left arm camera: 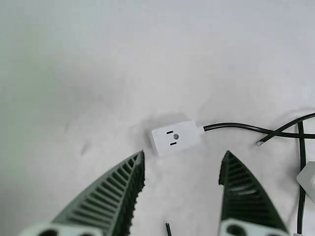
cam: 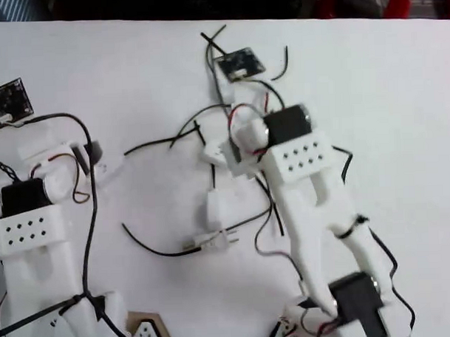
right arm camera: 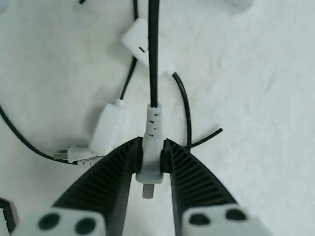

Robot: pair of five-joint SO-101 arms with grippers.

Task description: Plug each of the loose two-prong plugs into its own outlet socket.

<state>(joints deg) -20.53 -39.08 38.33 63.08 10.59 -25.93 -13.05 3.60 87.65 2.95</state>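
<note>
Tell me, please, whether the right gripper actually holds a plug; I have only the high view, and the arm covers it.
Observer: Yes. The right wrist view shows the right gripper shut on a white plug, clamped across its body, with a prong pointing back toward the wrist.
Operator: Thank you. Is the left gripper open?
Observer: It is. In the left wrist view the left gripper is open, and an outlet socket lies just ahead of it, untouched.
Operator: Which way does that socket face?
Observer: Its slotted face is up, with two slots showing, and a black cord leaves one end.
</note>
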